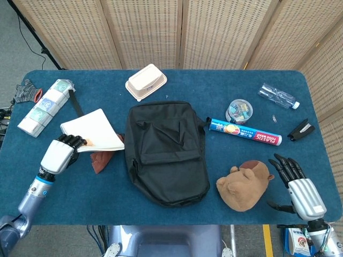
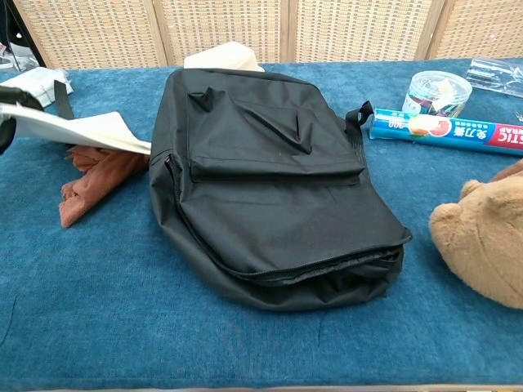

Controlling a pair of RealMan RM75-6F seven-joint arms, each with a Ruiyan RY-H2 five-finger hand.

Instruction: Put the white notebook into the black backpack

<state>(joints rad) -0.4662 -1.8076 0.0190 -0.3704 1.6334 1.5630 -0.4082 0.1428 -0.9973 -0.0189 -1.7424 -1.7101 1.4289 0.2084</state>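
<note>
one white notebook [image 1: 92, 130] pinched at its corner in left hand [image 1: 59, 153] fingers, tilted; could slip. black backpack [image 1: 165, 152] unzipped. right hand [image 1: 296, 182] spread, empty.

The left hand [image 1: 58, 153] sits at the left side of the bench. Its silver arm comes up from the bottom left corner. Its black fingers [image 1: 72, 141] are curled around the near edge of the white notebook [image 1: 94, 130] and hold it up, tilted. The right hand [image 1: 296, 183] is raised at the right edge of the bench. Its fingers are spread apart and hold nothing.
</note>
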